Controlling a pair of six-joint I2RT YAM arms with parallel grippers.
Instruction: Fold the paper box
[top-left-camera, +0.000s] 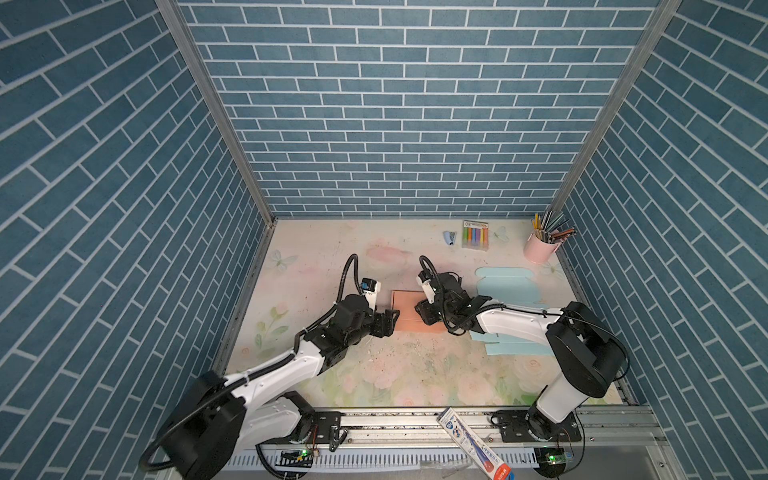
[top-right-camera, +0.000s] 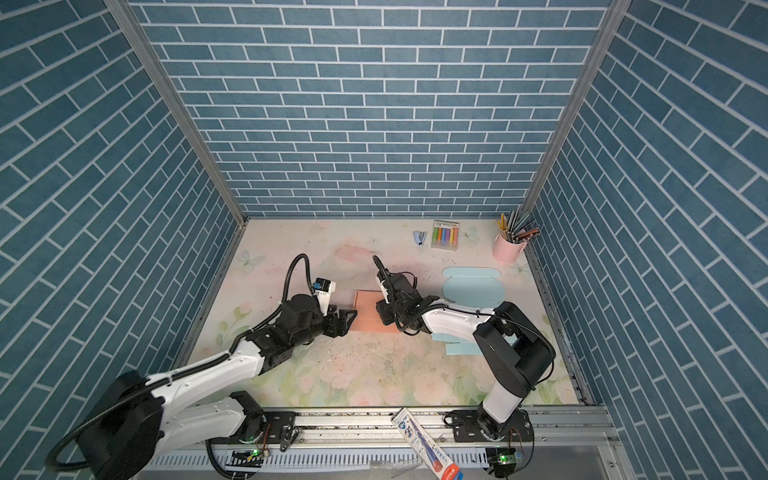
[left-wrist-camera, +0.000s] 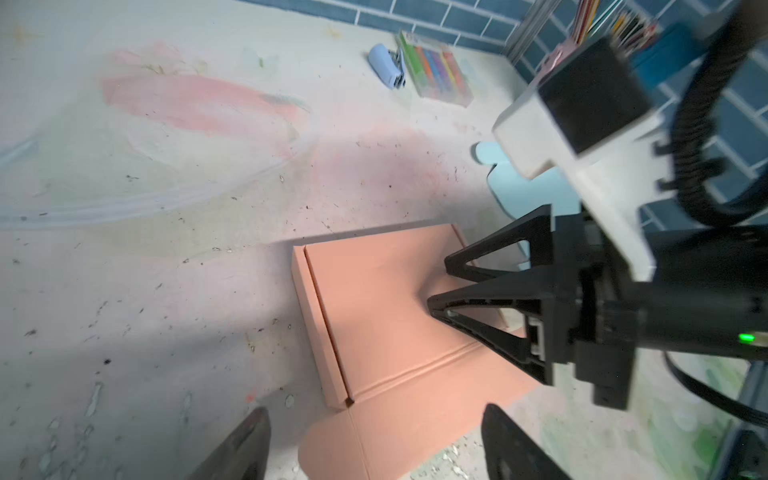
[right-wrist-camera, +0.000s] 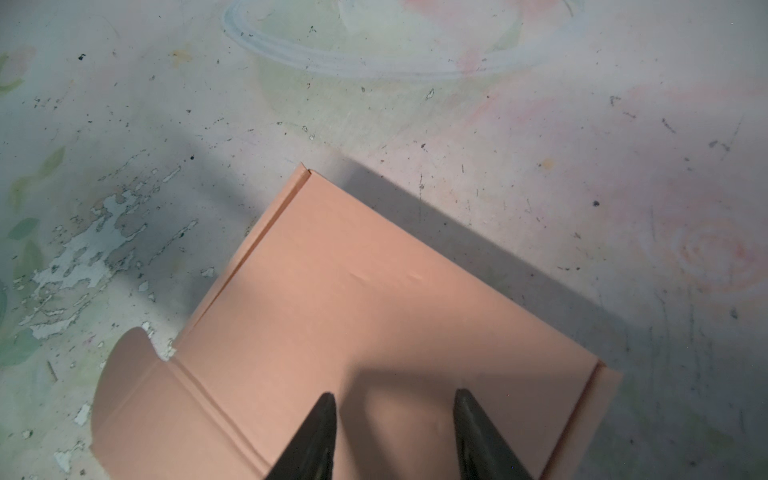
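Pale, flower-printed tabletop (top-left-camera: 415, 374), scuffed and flaked close to the left tool (top-left-camera: 392, 318). Lying flat on it between that tool and the right tool (top-left-camera: 422, 313), a salmon paper box (top-left-camera: 405, 301), one end at the left tool's tips and its top panel under the right tool's tips. On the far side of the right tool from the left one, light blue paper sheets (top-left-camera: 505, 286) lying flat, and well beyond both tools, near the back wall, a small blue stapler (top-left-camera: 449, 237), a pack of coloured markers (top-left-camera: 475, 235) and an upright pink cup (top-left-camera: 539, 249) of pencils.
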